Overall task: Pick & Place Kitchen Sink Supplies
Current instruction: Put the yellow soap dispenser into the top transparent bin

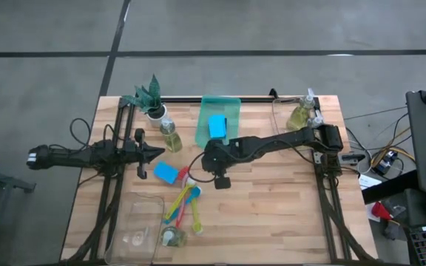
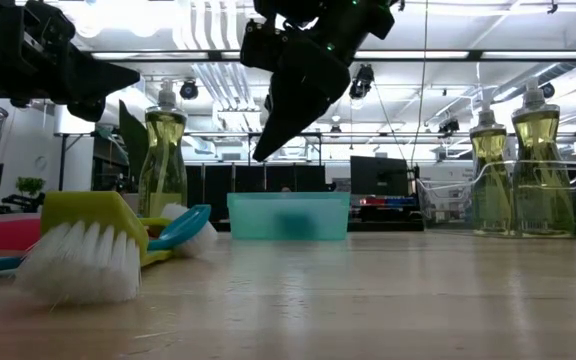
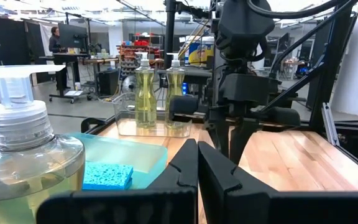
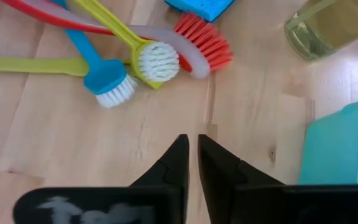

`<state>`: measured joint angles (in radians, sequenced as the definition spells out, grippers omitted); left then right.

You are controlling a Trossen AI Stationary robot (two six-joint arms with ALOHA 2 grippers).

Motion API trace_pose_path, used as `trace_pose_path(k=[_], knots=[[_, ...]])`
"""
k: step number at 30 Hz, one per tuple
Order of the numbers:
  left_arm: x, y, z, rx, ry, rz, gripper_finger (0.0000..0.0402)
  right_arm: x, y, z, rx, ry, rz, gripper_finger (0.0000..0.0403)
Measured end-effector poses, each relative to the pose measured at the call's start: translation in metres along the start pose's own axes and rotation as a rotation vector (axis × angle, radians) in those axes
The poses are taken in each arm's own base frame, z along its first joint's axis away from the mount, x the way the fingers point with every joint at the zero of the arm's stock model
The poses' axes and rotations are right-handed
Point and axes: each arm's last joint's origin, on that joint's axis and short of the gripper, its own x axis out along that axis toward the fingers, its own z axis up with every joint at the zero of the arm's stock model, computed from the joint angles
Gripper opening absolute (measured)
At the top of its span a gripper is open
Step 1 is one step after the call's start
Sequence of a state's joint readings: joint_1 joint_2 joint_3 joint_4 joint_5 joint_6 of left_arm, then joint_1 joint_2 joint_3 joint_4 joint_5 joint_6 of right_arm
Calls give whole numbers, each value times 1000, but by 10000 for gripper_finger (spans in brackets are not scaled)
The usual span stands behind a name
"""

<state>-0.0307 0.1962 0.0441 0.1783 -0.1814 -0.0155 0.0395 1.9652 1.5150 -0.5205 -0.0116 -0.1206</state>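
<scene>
Several slim brushes (image 1: 186, 201) with red, yellow, blue and green handles lie in a bunch on the table; their heads (image 4: 157, 62) show just ahead of my right gripper. One blue sponge (image 1: 166, 173) lies on the wood beside them, and another (image 1: 217, 125) lies in the green tray (image 1: 231, 103). A soap bottle (image 1: 171, 137) stands near the plant. My right gripper (image 1: 198, 175) hangs shut above bare wood between tray and brushes, pointing down (image 2: 263, 155). My left gripper (image 1: 154, 153) waits shut over the table's left side, level, next to the bottle (image 3: 23, 162).
Two more soap bottles (image 1: 302, 114) stand in a clear tray at the far right corner. A clear tray (image 1: 135, 229) sits at the near left edge, with a small bottle (image 1: 172, 236) beside it. The potted plant (image 1: 150, 96) stands at the far left. Bare wood lies on the right half.
</scene>
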Motion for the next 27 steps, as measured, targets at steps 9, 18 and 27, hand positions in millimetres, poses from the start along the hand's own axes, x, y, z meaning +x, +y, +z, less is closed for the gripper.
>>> trace_pose_path(k=[9,18,27], knots=[[0,0,0,0,0,0,3,-8,0,-3,-18,-45,-9,8],[0,0,0,0,4,0,3,-44,2,-11,-14,-162,-28,8],[0,0,0,0,3,0,3,-98,7,-52,23,-401,-46,8]])
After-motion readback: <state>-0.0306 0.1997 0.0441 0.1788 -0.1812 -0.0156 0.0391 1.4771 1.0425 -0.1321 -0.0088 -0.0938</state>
